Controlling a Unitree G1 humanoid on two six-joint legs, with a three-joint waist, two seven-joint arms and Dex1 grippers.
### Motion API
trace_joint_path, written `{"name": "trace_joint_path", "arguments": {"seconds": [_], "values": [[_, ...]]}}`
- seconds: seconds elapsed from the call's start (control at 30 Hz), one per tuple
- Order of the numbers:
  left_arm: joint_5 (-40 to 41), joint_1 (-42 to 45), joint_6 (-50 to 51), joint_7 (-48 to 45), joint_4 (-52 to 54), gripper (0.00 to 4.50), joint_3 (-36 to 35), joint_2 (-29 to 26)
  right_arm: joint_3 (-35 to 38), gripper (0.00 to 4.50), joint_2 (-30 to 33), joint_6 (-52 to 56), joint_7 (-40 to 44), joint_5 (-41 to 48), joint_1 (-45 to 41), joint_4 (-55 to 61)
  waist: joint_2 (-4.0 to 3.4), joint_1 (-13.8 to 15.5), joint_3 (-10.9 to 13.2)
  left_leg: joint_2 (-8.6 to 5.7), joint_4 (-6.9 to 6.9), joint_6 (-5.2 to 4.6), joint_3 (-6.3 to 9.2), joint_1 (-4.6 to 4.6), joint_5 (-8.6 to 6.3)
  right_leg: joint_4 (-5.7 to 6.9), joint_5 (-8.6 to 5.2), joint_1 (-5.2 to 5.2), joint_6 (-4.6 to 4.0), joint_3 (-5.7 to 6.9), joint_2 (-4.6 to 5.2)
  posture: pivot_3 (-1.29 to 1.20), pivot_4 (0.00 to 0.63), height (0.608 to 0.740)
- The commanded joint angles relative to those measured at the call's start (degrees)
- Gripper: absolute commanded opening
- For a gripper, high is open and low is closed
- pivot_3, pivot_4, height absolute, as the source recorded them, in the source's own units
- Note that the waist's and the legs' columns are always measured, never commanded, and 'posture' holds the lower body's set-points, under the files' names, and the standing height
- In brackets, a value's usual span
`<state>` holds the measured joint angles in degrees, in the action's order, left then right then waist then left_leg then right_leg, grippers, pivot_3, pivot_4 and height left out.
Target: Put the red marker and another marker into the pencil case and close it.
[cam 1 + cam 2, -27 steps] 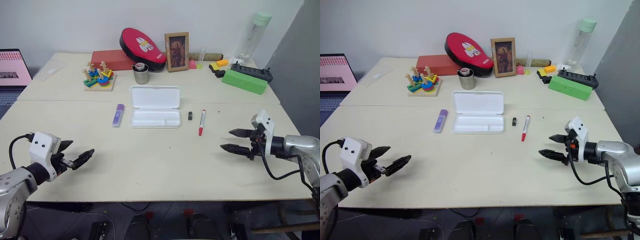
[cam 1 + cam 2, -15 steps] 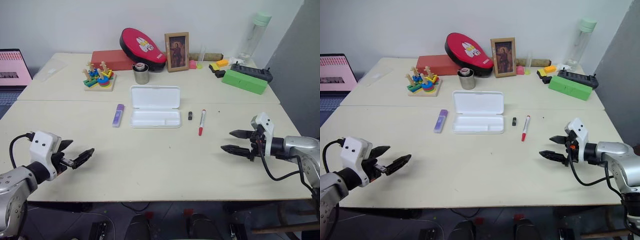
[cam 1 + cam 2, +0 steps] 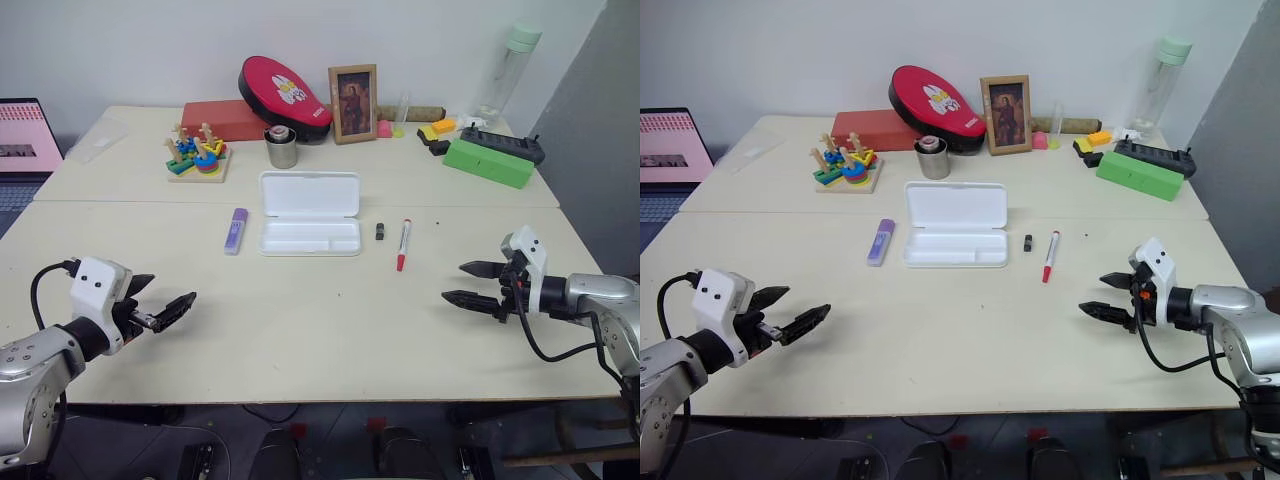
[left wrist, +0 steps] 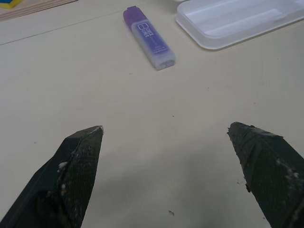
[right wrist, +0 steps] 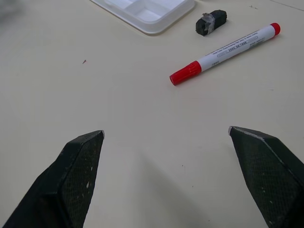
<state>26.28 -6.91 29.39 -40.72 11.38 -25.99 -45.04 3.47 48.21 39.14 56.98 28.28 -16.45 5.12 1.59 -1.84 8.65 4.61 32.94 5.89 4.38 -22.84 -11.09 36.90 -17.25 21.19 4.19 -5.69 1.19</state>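
- Left gripper (image 3: 163,311) at 8 o'clock, nudged slightly inward since a moment ago; jaws spread, empty.
- Right gripper (image 3: 470,284) at 4 o'clock, unmoved, jaws spread, empty.
- Red marker (image 3: 403,245) and black stub (image 3: 380,231) at 1 o'clock.
- Purple marker (image 3: 235,230) at 11 o'clock.
- White pencil case (image 3: 310,214) at 12 o'clock between them, lid open, empty; loading not yet begun.

- The pencil case (image 4: 240,21) runs off the edge of the left wrist view, and only a corner of it (image 5: 147,12) shows in the right wrist view.
- The laptop (image 3: 25,135) is cut by the picture's edge.
- Print on the red marker (image 5: 223,52) is too small to read.
- The small black stub (image 3: 380,231) is too small to identify.
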Motion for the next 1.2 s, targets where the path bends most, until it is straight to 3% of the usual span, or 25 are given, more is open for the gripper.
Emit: {"name": "trace_joint_path", "arguments": {"seconds": [0.03, 0.17, 0.37, 0.53, 0.77, 1.03, 1.2], "values": [[-0.5, 0.8, -1.5, -0.3, -0.1, 4.5, -0.4, 0.0, 0.6, 4.44, -0.6, -1.5, 0.3, -0.2, -1.5, 0.2, 0.0, 0.0, 0.0, 0.0, 0.0, 0.0, 0.0, 0.0, 0.0, 0.0, 0.0, 0.0, 0.0, 0.0, 0.0, 0.0, 0.15, 0.74], [2.0, 3.1, -1.8, -1.7, 2.4, 4.5, 2.4, 2.4, -3.8, 4.44, -3.4, -3.5, 1.1, -2.4, -8.5, -2.0, -0.02, 0.0, 0.0, 0.0, 0.05, 0.0, 0.0, 0.0, 0.01, 0.01, 0.03, -0.01, 0.05, -0.01, 0.0, 0.0, 0.15, 0.74], [2.8, 8.8, -4.9, -3.7, 2.6, 4.5, 6.7, 5.9, -16.4, 4.44, -10.8, -11.6, 6.9, -11.3, -24.0, -13.6, 0.01, -0.3, 0.0, 0.02, 0.09, -0.01, 0.01, 0.04, 0.03, 0.05, 0.1, -0.02, 0.13, 0.0, -0.03, 0.0, 0.15, 0.74], [3.3, 14.3, -5.0, -5.5, 3.5, 4.5, 13.6, 9.2, -23.5, 4.44, -22.0, -22.8, 7.2, -20.2, -36.7, -34.7, -0.01, -0.1, 0.0, 0.0, 0.08, 0.0, 0.01, 0.01, 0.03, 0.08, 0.18, -0.06, 0.0, 0.01, -0.02, 0.0, 0.15, 0.74], [2.9, 16.3, -4.2, -3.4, 5.5, 4.5, 17.8, 12.9, -25.0, 4.44, -32.9, -34.7, 5.8, -27.2, -46.4, -56.7, -0.01, 0.0, 0.0, 0.0, -0.03, 0.01, 0.03, -0.06, 0.02, 0.08, 0.2, 0.01, -0.08, 0.09, -0.02, 0.0, 0.15, 0.74], [3.5, 17.0, -4.0, -1.4, 6.7, 4.5, 17.7, 14.2, -26.4, 4.44, -37.8, -39.3, 3.6, -34.4, -50.1, -70.0, -0.03, -0.1, 0.0, 0.0, 0.03, 0.01, 0.04, 0.03, 0.03, 0.24, 0.2, -0.03, -0.08, 0.09, -0.02, 0.0, 0.15, 0.74], [4.4, 17.3, -3.7, -0.9, 7.1, 4.5, 17.6, 14.2, -26.4, 3.1, -39.2, -40.0, -0.7, -38.1, -51.7, -74.9, -0.05, -0.2, 0.0, 0.0, 0.05, 0.01, 0.05, 0.07, 0.03, 0.29, 0.2, -0.05, -0.07, 0.09, -0.03, 0.0, 0.15, 0.74]]}}
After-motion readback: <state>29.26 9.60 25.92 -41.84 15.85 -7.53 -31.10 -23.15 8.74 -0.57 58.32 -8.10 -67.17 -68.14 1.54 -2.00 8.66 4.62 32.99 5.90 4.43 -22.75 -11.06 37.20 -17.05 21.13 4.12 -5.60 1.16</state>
